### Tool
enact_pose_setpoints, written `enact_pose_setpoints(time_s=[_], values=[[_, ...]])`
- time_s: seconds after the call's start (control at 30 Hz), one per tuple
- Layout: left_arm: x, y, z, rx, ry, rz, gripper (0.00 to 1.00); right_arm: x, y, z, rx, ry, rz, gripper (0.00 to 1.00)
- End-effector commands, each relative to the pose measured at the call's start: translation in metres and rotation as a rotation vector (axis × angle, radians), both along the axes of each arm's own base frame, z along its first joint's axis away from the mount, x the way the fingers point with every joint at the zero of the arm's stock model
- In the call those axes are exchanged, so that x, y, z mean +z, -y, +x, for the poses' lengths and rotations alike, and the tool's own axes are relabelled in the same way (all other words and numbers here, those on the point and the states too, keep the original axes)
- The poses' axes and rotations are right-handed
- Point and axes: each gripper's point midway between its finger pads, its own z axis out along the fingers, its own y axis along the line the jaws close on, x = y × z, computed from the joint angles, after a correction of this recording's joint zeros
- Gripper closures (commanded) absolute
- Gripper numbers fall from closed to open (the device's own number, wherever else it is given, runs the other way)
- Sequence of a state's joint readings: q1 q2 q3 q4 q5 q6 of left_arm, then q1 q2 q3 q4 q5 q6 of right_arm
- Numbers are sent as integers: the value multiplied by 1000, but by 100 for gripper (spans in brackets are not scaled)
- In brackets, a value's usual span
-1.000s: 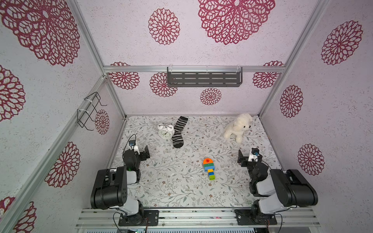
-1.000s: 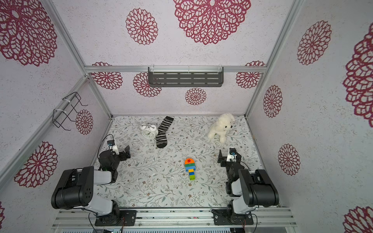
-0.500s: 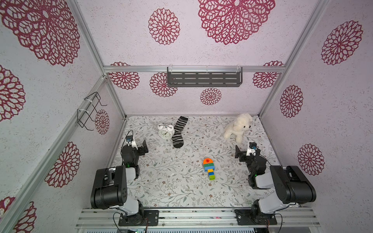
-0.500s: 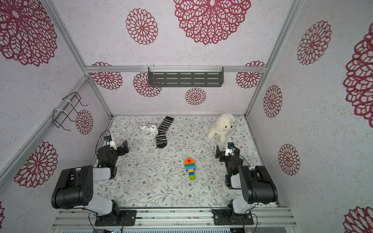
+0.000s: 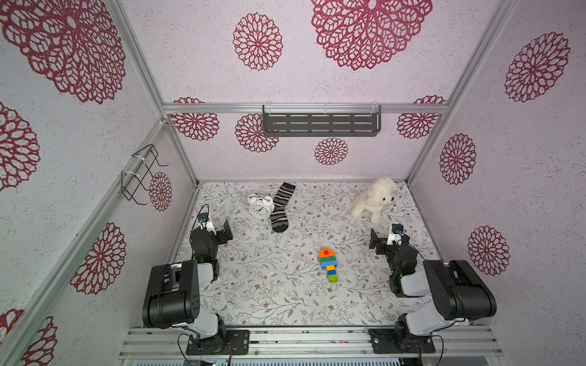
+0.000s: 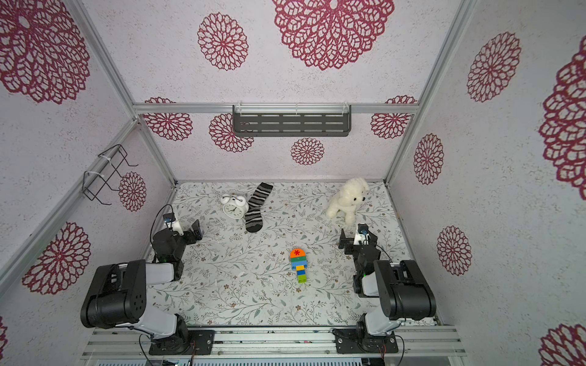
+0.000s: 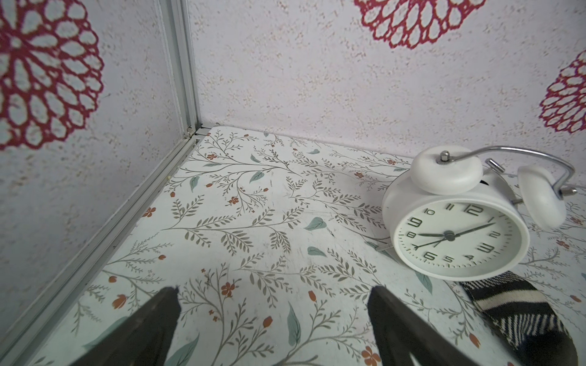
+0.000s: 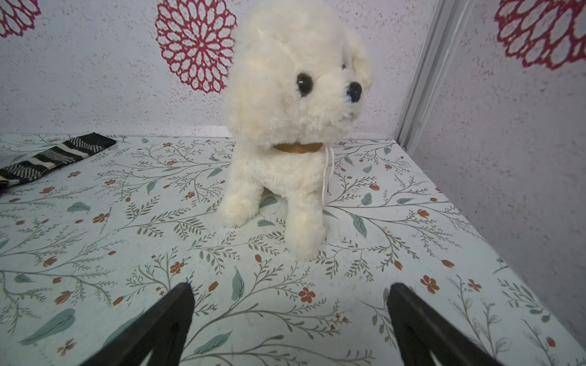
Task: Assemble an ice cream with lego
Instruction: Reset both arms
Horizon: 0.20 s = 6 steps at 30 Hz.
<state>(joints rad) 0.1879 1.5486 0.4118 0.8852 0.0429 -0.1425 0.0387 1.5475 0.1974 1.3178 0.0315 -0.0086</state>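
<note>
Floral-patterned bench point(image 5: 285, 304): multicoloured plastic-brick ice cream point(image 5: 328, 265) lies flat, orange dome rearward. It sits nearer the right claw point(image 5: 383, 242) than the left claw point(image 5: 218, 229); both gape empty.

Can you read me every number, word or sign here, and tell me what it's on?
"12" "11" "10" "9" "8" "6" "5" "4" "3" "2": on the dial of the white alarm clock; 1 and 7 are unclear beside the hands.
"*": a red sign on the orange dome of the ice cream.
No other text is readable.
</note>
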Motion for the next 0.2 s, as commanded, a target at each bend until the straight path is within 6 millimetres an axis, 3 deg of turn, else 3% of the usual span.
enact_pose_setpoints(time_s=[0.0,0.17], values=[[1,-1,0,5,3,5,3,13,0,6,-9,37,-7,1],[1,-1,0,6,2,5,3,15,1,4,-10,48,-7,1]])
